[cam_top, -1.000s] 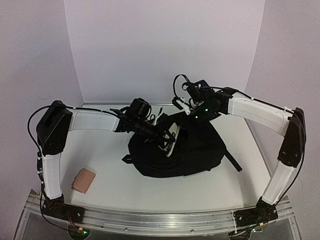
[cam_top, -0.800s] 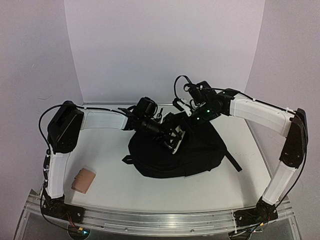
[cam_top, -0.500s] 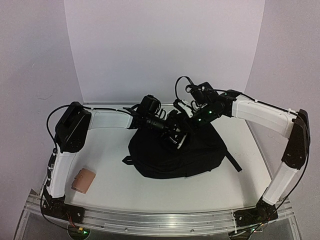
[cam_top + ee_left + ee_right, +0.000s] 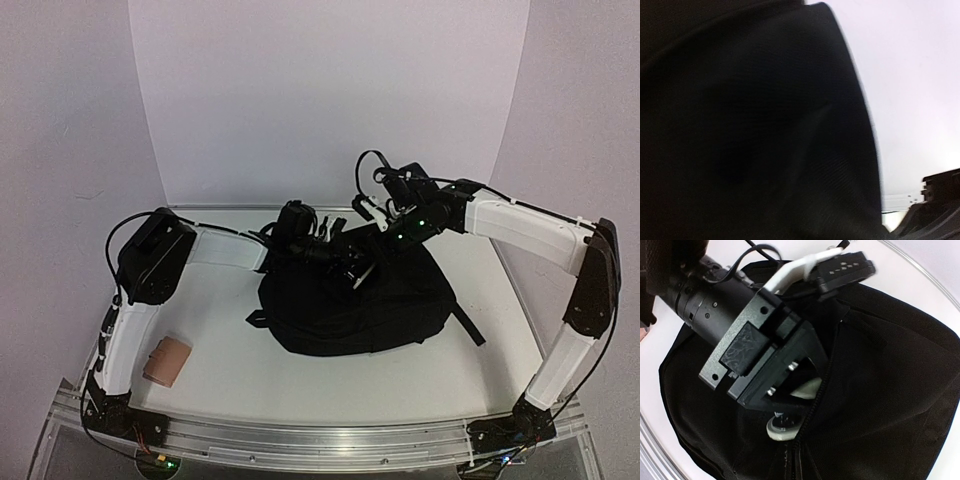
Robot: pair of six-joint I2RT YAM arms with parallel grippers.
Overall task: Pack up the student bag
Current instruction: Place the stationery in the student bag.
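At mid-table, the left gripper (image 4: pixel 348 268) reaches into the zip opening (image 4: pixel 812 410) of the student bag (image 4: pixel 370 315), seemingly depositing a white item (image 4: pixel 807 386), while the right gripper (image 4: pixel 378 218) tends the rim; the state of the left grip cannot be told and the right is shut, and next comes release and clean withdrawal.

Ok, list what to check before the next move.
1. Reach: ok, left gripper sits in the opening of the bag, between the zip edges.
2. Load: ok, white item shows in the opening under the left gripper.
3. Release: cannot tell, the jaws are hidden.
4. Hold on the far edge of the bag: cannot tell; right gripper is at that edge.
5. Left wrist view: not ok, black fabric fills most of it.
6. Packing done: not ok, pink case lies outside the bag.
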